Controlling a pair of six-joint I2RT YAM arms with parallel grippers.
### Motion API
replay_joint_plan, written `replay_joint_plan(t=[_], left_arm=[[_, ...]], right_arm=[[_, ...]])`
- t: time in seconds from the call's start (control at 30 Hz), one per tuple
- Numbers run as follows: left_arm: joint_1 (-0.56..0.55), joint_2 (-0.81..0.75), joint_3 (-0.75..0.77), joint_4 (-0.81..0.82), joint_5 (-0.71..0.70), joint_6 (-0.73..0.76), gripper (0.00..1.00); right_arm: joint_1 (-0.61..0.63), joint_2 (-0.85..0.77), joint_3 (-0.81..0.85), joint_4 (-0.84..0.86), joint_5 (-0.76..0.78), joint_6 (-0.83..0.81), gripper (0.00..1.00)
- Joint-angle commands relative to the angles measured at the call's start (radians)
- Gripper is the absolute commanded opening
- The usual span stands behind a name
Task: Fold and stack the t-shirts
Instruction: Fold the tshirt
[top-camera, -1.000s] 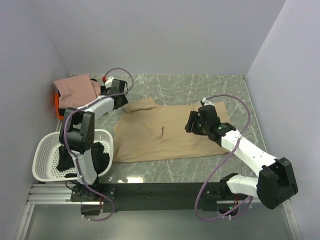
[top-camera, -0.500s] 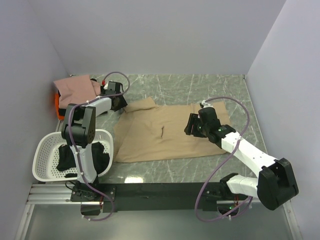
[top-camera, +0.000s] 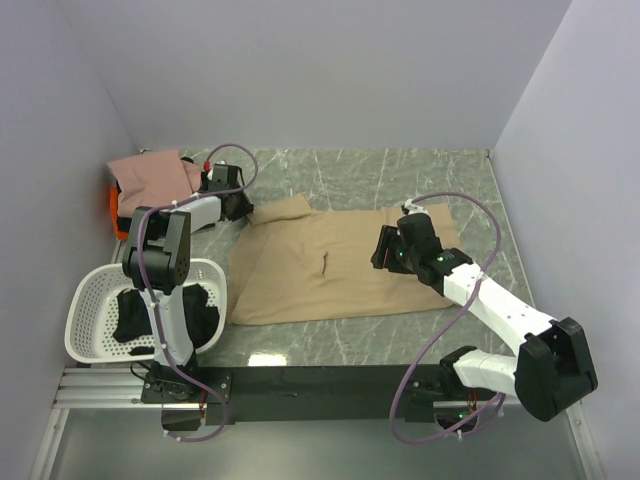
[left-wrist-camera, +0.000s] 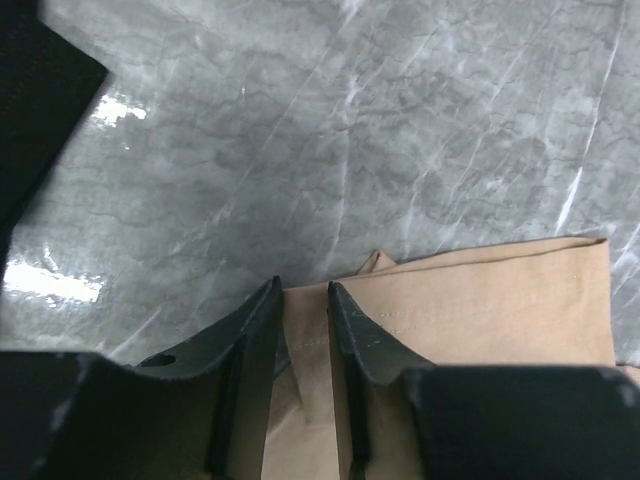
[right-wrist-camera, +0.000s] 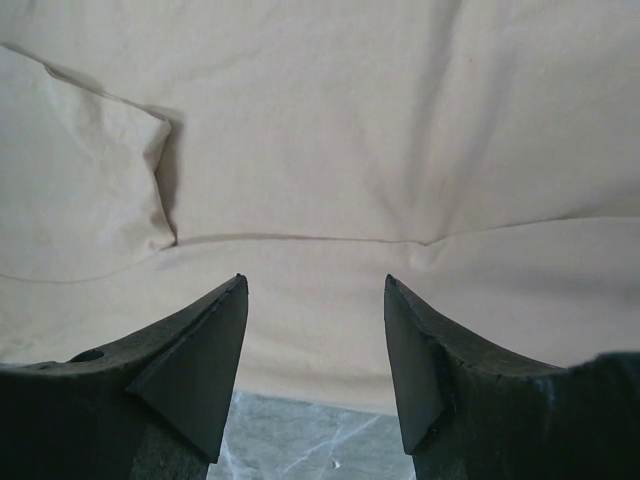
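**Landmark:** tan t-shirt, spread flat on the table. All places below are given from it.

1. White basket: left of the shirt's near corner, just beside it. It holds a black t-shirt.
2. Orange t-shirt with a pink t-shirt on top: far left, well apart.
3. Left gripper: at the shirt's far-left sleeve. Its jaws are narrow with the sleeve hem in the gap; whether they pinch it cannot be told.
4. Tan t-shirt: its long axis runs left to right. Judged by the sleeve, the shoulders point left and the hem right.
5. Right gripper: above the shirt's right part, near its edge. Its jaws are wide apart and hold nothing, with cloth beneath and ahead.

**The fold depends on:** each arm being nearest its own end of the long axis.
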Motion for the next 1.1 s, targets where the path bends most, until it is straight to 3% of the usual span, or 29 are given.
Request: replay_joint_plan(t=[0.0, 0.17, 0.23, 0.4, 0.47, 0.7, 1.07], left_arm=[[-0.002, 0.005, -0.020, 0.000, 0.060, -0.010, 0.30], [0.000, 0.003, -0.019, 0.002, 0.056, -0.013, 0.06], [0.001, -0.004, -0.017, -0.001, 0.057, -0.008, 0.00], [0.001, -0.051, -0.019, 0.013, 0.067, -0.010, 0.00], [0.001, -0.077, -0.023, 0.025, 0.091, -0.008, 0.00], [0.001, -0.129, -0.028, 0.054, 0.143, -0.010, 0.00], [0.001, -0.177, -0.046, 0.076, 0.194, 0.002, 0.00]], right_arm=[[0.000, 0.014, 0.090, 0.007, 0.042, -0.023, 0.64], [-0.031, 0.098, 0.176, 0.006, 0.063, -0.055, 0.64], [-0.077, 0.154, 0.236, 0.000, 0.066, -0.067, 0.64], [-0.212, 0.328, 0.411, 0.003, 0.031, -0.110, 0.64], [-0.291, 0.472, 0.501, -0.010, 0.040, -0.125, 0.64], [-0.405, 0.771, 0.775, -0.091, 0.082, -0.147, 0.64], [-0.525, 0.913, 0.907, -0.168, 0.134, -0.116, 0.63]])
